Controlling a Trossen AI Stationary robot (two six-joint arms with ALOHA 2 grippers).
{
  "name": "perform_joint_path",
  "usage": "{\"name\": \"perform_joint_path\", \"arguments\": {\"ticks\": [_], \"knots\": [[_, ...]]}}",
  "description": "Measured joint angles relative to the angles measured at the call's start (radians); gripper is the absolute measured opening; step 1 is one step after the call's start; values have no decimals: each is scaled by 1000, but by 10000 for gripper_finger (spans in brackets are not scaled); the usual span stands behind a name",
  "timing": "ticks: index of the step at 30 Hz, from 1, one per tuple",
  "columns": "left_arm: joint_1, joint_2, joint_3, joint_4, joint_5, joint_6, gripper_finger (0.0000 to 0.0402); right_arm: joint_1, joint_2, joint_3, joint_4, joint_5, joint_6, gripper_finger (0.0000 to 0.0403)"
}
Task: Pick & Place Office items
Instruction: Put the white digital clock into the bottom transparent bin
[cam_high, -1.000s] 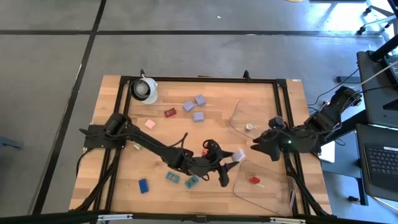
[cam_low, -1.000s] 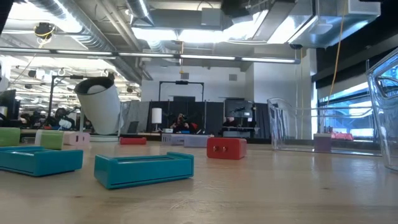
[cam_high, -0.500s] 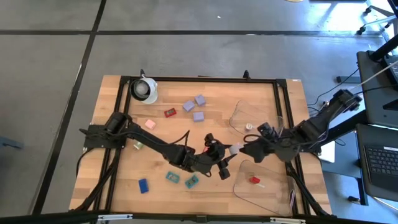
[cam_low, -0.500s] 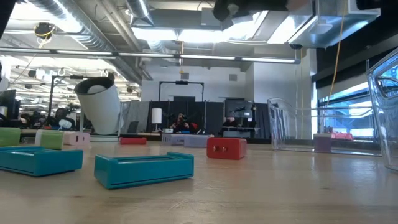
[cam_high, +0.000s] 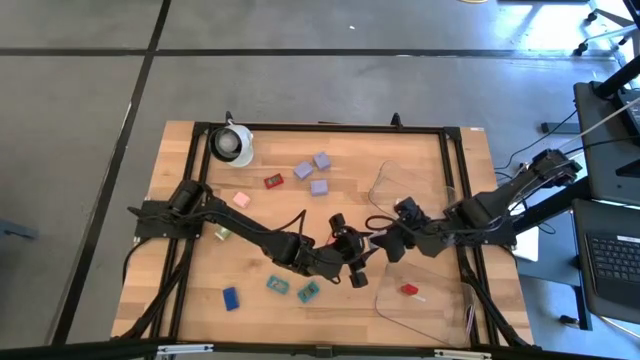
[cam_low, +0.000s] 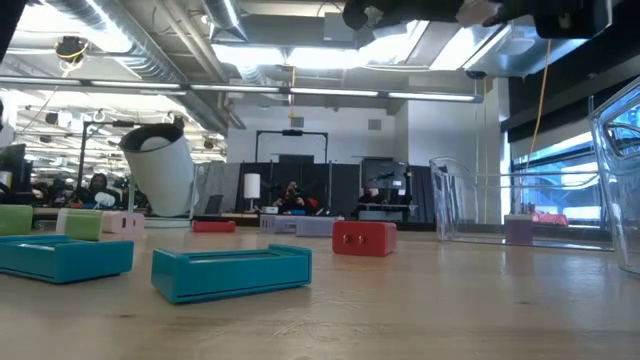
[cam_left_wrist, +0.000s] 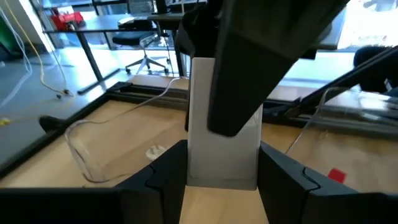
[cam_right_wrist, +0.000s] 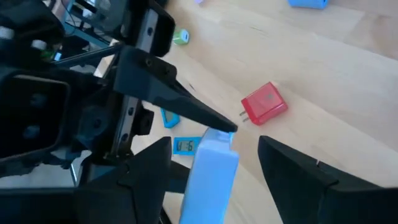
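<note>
High view: my left gripper (cam_high: 366, 247) and right gripper (cam_high: 385, 243) meet above the surface (cam_high: 200, 160), at about 3 o'clock from its centre. The step in hand appears to be a handover of one pale office item (cam_high: 378, 240) between them, though the piece is small and partly covered here. The clear trays (cam_high: 385, 180) lie at 3 o'clock.

Low view: both arms enter only as dark shapes along the top edge; the grippers themselves are cut off. Two teal pieces (cam_low: 231, 271) and a red block (cam_low: 364, 237) rest on the surface.

Left wrist view: my left gripper (cam_left_wrist: 222, 171) is clenched on the white block (cam_left_wrist: 222, 149), held upright; the other arm's finger overlaps its top.

Right wrist view: my right gripper (cam_right_wrist: 211, 168) stands parted around the block's (cam_right_wrist: 211, 171) end, not yet closed. Next move: close right, then release left.
</note>
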Motion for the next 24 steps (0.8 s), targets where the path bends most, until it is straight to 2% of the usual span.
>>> {"name": "perform_joint_path", "arguments": {"ticks": [4,13,19,24], "knots": [[-1,0,0,-27,0,26,159,-15,7,0,1,-11,-4,198],[-1,0,-1,-51,-14,35,165,-31,7,0,3,-14,4,62],[-9,0,-2,-29,0,55,184,-33,6,0,2,-20,-2,63],[-16,0,-2,-10,5,6,209,-34,7,0,-4,-34,-8,63]]}}
